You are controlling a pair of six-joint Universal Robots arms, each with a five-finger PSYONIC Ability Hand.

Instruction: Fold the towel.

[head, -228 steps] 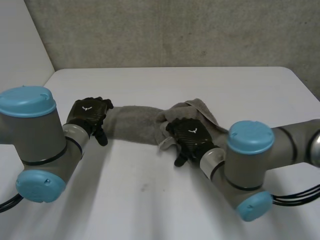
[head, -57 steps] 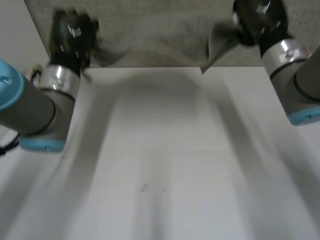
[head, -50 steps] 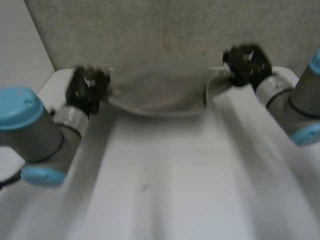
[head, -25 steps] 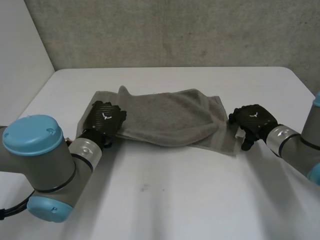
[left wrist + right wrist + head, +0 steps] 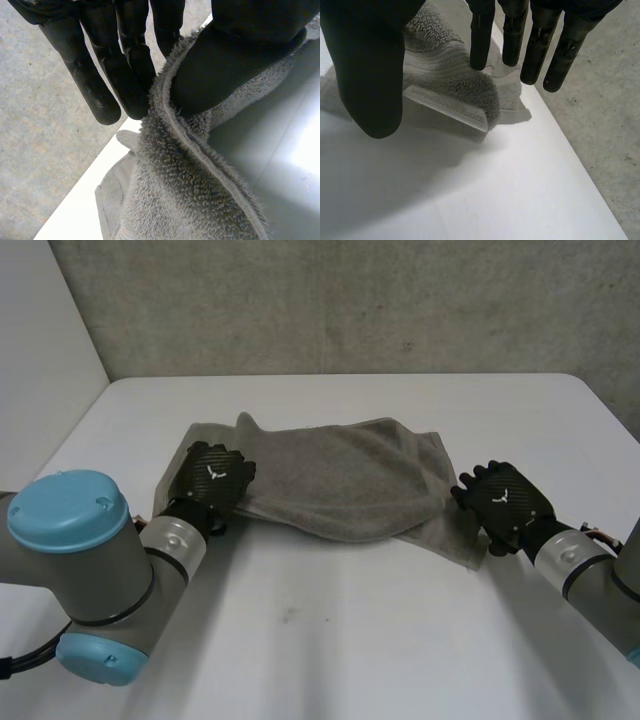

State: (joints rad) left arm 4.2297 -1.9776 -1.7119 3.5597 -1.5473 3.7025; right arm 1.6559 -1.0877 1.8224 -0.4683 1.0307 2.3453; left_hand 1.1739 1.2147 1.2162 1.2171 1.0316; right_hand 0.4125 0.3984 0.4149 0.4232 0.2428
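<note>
The grey towel lies bunched up on the white desk, toward the far side. The left hand is at the towel's 9 o'clock end. Its fingers and thumb pinch the towel's edge. The right hand is at the 4 o'clock end. Its fingers are straight and apart from the thumb, holding nothing, and the towel's corner lies on the desk under them.

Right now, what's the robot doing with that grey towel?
The robot is folding the towel, which lies rumpled on the white table with one layer over another. Its left hand is at one end and pinches the towel's edge between thumb and fingers. Its right hand is at the other end, open with straight fingers. The towel's corner lies on the table just beneath that hand, not gripped.
</note>
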